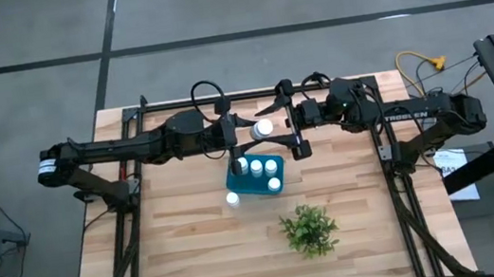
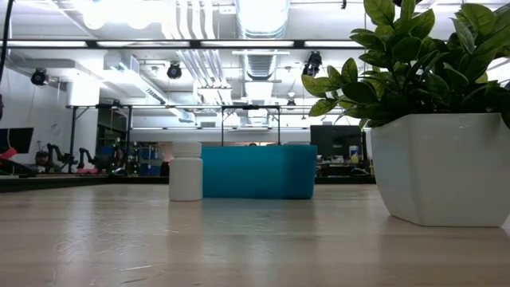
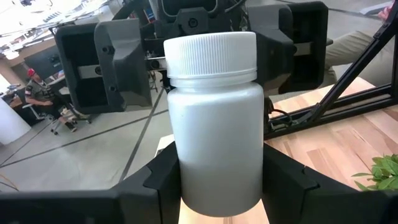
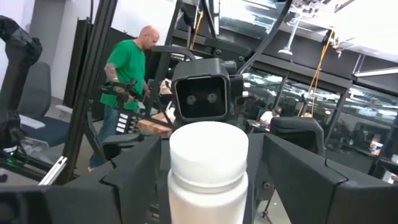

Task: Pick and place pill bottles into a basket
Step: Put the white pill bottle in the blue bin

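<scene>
Left gripper (image 1: 244,131): we see its arm stretched level over the table's far half, its fingers (image 3: 161,180) clamped on the body of a held bottle (image 1: 263,129).
Right gripper (image 1: 287,133): its arm reaches in from 3 o'clock; jaws spread apart, flanking the held bottle's cap without visible contact.
Basket (image 1: 255,187): just at 6 o'clock of the grippers, holding four bottles (image 1: 258,169).
Lone bottle (image 1: 232,198): upright on the table, beside the basket's 7 o'clock corner.
Plant (image 1: 310,230): at 5 o'clock of the basket, apart.
</scene>
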Robot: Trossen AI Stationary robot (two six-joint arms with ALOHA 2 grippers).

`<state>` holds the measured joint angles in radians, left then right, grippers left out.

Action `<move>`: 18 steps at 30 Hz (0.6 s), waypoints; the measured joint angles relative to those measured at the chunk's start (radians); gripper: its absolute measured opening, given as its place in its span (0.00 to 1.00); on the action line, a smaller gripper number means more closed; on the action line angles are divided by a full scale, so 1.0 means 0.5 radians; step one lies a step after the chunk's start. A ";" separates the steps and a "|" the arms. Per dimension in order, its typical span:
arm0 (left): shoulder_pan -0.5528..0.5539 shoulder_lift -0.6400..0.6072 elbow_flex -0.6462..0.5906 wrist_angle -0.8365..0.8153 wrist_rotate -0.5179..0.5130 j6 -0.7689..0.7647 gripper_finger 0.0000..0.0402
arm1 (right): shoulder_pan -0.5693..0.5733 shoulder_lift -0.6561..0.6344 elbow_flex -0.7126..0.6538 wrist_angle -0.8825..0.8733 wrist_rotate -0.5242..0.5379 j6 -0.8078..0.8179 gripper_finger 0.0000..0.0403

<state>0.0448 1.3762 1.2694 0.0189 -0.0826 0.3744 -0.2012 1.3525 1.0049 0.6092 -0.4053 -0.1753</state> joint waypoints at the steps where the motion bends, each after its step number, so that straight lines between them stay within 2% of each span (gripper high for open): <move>1: 0.000 0.000 0.000 0.000 0.000 0.000 0.37 | 0.000 -0.001 0.000 -0.007 0.001 0.000 0.67; 9: 0.001 0.000 0.000 -0.021 -0.004 -0.002 0.37 | -0.035 -0.008 0.024 -0.193 0.013 -0.024 0.66; 18: 0.017 -0.001 0.000 -0.022 -0.012 -0.005 0.37 | -0.094 -0.042 0.370 -0.958 0.016 -0.154 0.67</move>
<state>0.0533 1.3758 1.2694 0.0078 -0.0887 0.3721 -0.2481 1.3316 1.1899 0.1303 -0.3972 -0.2521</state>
